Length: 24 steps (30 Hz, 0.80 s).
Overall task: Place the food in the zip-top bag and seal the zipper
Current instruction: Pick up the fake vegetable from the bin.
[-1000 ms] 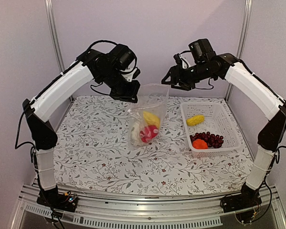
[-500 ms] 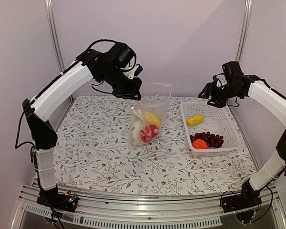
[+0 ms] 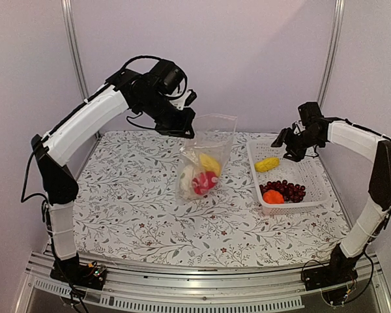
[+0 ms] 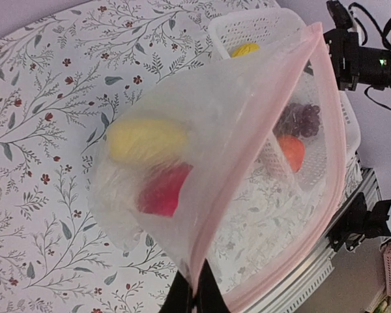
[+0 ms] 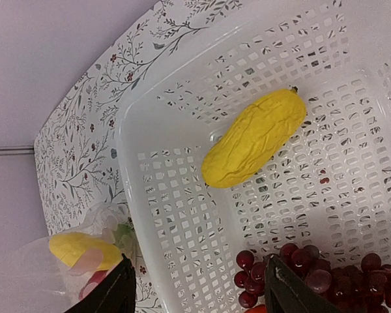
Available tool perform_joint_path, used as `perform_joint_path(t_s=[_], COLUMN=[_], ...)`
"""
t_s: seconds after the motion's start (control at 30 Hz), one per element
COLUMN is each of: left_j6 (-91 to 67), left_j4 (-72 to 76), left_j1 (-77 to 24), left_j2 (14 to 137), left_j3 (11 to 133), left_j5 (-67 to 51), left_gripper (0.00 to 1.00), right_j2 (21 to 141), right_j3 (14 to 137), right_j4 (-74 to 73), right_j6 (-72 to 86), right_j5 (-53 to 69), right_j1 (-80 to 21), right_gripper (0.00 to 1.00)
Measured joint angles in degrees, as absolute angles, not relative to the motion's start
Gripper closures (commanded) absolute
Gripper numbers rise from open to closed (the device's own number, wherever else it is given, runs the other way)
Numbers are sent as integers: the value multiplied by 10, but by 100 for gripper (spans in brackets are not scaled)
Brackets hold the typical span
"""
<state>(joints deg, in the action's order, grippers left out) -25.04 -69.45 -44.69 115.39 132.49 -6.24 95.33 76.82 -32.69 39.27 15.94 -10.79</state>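
One yellow long piece (image 5: 254,138) in the basket (image 5: 138,140), 1 o'clock off the released right claw (image 5: 199,287); axis runs 2-to-8. Left claw (image 4: 194,295) is clenched on the bag (image 4: 247,163) mouth.

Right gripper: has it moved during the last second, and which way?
Yes. The right gripper swung right and down, from beside the bag to over the white basket's far end.

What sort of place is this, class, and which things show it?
Probably a robotics test bench: two white-and-black robot arms bolted to an aluminium rail, plain lilac walls, toy food in a white mesh basket.
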Motion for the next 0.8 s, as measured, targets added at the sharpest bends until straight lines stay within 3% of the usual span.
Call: perform_joint_path(t_s=[0.8], left_j6=[-247], left_j4=[-692], left_j1=[-444], left_j2=[1147], left_j3=[1307], left_j5=[-68], left_gripper=[100], right_j2=[1189], right_j3=[865], right_j4=[-296], right_j6=[476], right_j5=[136], right_j1=[-89], right_gripper=[36])
